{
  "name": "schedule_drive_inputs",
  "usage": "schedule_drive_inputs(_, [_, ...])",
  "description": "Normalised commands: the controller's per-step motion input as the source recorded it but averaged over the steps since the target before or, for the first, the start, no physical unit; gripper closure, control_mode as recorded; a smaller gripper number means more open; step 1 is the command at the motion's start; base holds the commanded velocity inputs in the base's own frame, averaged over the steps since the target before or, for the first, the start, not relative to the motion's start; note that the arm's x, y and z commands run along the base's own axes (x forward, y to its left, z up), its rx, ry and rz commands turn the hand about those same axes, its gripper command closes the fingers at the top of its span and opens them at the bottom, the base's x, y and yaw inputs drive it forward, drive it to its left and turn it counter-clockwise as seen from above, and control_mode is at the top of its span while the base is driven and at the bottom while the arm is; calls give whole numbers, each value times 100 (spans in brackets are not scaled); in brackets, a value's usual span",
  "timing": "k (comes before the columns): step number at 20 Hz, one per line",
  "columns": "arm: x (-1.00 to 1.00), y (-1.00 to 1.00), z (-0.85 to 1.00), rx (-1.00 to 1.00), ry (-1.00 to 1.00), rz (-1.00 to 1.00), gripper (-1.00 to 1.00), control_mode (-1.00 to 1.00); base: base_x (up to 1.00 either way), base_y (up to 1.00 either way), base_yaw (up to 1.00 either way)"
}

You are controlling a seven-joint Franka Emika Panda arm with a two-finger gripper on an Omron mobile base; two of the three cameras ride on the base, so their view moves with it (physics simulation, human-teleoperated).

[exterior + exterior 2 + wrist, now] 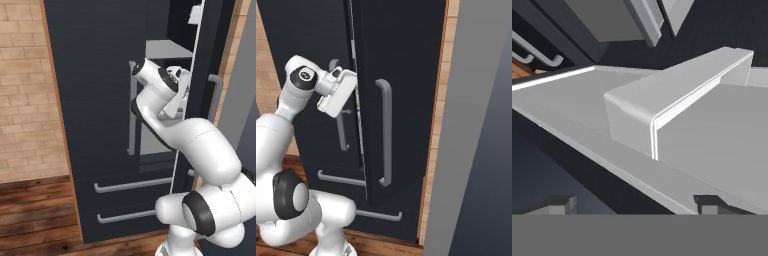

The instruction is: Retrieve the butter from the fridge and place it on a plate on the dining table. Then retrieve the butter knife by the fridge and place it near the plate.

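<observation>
The fridge [95, 100] is tall and matte black, and its right door [406, 60] stands swung open. My arm reaches into the gap between the two doors, with the white hand [176, 92] at the door's edge. In the hand view my gripper [634, 202] is open, its two dark fingertips [559, 202] wide apart with nothing between them, just off the grey inner face of the open fridge door [572, 100]. A grey door bin juts from that face ahead of the fingers. The butter, the plate, the dining table and the butter knife are out of view.
The open door's long grey handle [385, 130] hangs close to my hand's right. Two lower drawers with grey handles [130, 186] sit under the doors. A brick wall [25, 75] and wood floor [35, 210] lie left; a grey panel [476, 125] stands right.
</observation>
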Motion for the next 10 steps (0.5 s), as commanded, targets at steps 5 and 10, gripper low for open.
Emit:
schedule_drive_inputs(5, [0,-32,0,0,0,0,-100,-100,0,0,0])
schedule_drive_inputs(10, [-48,-67,0,0,0,0,-100,-100,0,0,0])
